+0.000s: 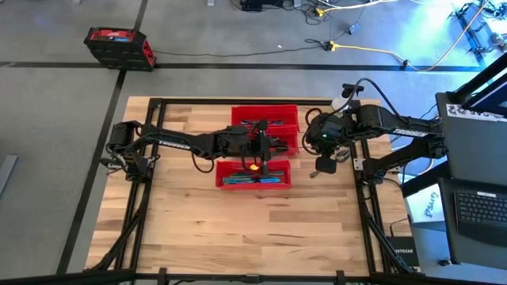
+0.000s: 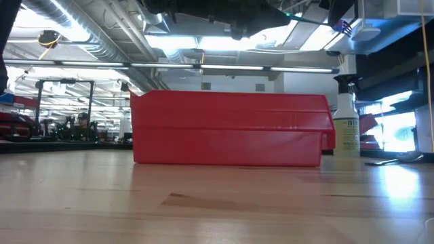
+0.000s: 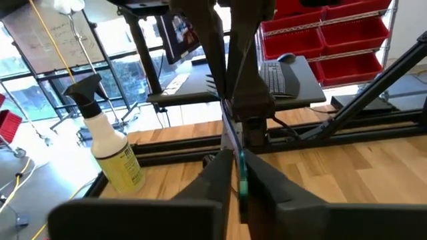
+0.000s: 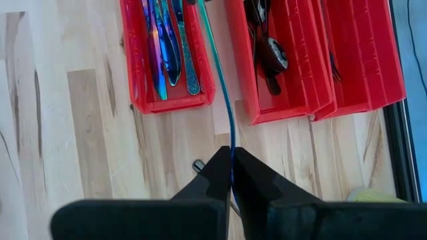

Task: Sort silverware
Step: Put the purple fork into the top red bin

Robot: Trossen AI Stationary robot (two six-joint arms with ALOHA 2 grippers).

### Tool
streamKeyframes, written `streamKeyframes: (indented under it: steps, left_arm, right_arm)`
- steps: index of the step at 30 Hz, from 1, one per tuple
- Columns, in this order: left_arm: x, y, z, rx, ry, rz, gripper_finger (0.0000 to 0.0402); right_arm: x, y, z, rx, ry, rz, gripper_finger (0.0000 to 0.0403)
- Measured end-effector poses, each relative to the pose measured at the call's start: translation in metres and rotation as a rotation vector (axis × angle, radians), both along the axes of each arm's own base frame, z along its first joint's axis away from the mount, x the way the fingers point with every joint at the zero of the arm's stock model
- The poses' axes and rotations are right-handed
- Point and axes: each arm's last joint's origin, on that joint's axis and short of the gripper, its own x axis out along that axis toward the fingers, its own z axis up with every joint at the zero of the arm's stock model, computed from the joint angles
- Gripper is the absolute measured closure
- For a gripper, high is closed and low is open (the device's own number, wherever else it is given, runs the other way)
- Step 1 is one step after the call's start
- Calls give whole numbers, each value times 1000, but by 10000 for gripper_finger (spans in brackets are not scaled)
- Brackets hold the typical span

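Clamped between the right claw's [image 4: 231,175] closed fingers, a slim blue-green utensil [image 4: 220,87] runs out toward two red bins [image 4: 300,80] on the counter [image 4: 67,133]; iridescent silverware [image 4: 167,47] lies in a separate red bin [image 4: 137,73] beside them. Left claw [image 3: 235,180] is closed on a thin teal piece [image 3: 241,177].

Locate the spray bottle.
In the low view the spray bottle stands on the table at the right, just beyond the red bin's right end.
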Motion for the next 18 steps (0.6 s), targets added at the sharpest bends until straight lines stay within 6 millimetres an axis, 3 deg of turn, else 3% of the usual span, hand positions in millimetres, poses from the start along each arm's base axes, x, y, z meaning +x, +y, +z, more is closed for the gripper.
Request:
streamKeyframes:
  steps: [6,18]
  left_arm:
    - [0,-1,1,2,-6,-22,396]
    - [0,0,0,-9,-2,-69,352]
  right_arm:
    - [0,0,0,-1,1,-1,403]
    - [0,0,0,-14,-1,-6,403]
